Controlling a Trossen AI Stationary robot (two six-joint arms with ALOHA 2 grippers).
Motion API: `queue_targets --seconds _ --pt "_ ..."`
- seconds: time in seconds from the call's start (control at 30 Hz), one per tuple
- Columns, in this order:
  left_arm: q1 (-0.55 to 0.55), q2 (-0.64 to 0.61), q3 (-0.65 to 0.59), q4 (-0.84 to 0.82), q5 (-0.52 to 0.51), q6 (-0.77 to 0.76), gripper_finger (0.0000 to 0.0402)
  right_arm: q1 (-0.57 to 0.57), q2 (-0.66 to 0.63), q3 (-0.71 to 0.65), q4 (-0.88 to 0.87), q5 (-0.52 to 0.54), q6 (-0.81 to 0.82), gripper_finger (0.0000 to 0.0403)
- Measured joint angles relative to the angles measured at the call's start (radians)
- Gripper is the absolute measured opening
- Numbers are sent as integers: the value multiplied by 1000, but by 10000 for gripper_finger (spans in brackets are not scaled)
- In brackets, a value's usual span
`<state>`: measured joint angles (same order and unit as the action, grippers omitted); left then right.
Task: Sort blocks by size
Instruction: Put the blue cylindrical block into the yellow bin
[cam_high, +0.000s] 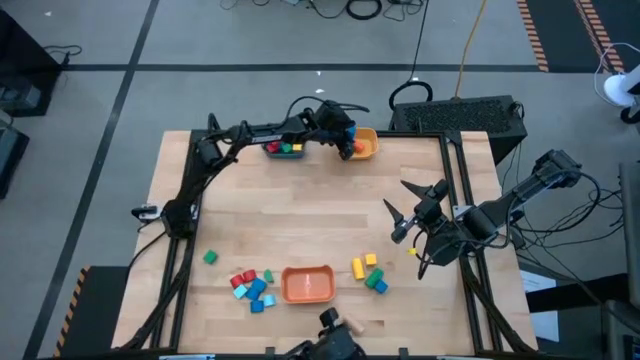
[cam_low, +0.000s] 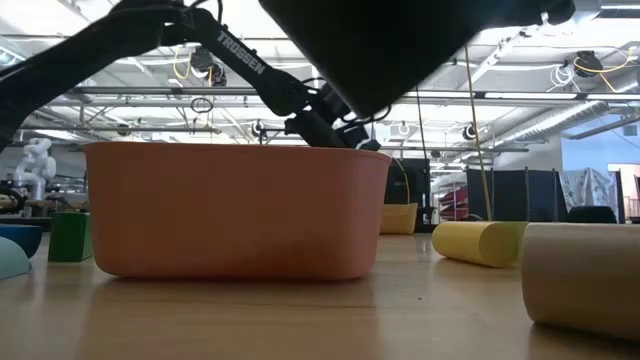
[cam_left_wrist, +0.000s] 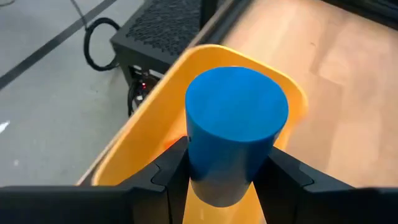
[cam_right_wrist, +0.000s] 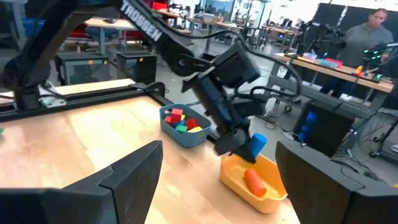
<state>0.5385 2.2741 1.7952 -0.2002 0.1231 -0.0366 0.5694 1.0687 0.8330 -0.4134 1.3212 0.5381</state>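
Observation:
My left gripper (cam_high: 347, 143) reaches to the table's far edge and is shut on a blue cylinder block (cam_left_wrist: 236, 130), just above the yellow bowl (cam_high: 367, 146). The right wrist view shows the blue block (cam_right_wrist: 257, 145) over that bowl (cam_right_wrist: 268, 184), and an orange piece (cam_right_wrist: 253, 180) lying in the bowl. A teal bowl (cam_high: 284, 151) beside it holds red, yellow and green blocks. Loose blocks lie near the front: a green one (cam_high: 210, 257), a red and blue cluster (cam_high: 251, 286), and a yellow, green and blue cluster (cam_high: 370, 272). My right gripper (cam_high: 399, 207) hangs open over the table's right part. My left gripper pinches the blue cylinder between its two fingers, one on each side of the round wall (cam_left_wrist: 194, 167). The fingers slant down toward the table's far edge. The cylinder is lifted clear over the yellow bowl, its flat round end (cam_left_wrist: 236, 102) facing up toward the wrist camera.
An orange bowl (cam_high: 307, 284) stands near the front edge, between the two block clusters. In the low view a yellow cylinder (cam_low: 480, 242) and a plain wood cylinder (cam_low: 585, 275) lie to its right. A black case (cam_high: 455, 115) sits beyond the far edge.

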Motion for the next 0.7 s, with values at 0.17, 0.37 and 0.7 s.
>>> queue_targets --seconds 0.17,0.37,0.7 --pt "12 -2 7 8 -3 -11 157 0 0 0 -2 -46 2 298" --pt "11 -2 7 -1 0 -10 160 0 0 0 -14 -47 8 298" --pt "12 -1 6 -32 4 -11 234 0 0 0 -17 -71 23 298"
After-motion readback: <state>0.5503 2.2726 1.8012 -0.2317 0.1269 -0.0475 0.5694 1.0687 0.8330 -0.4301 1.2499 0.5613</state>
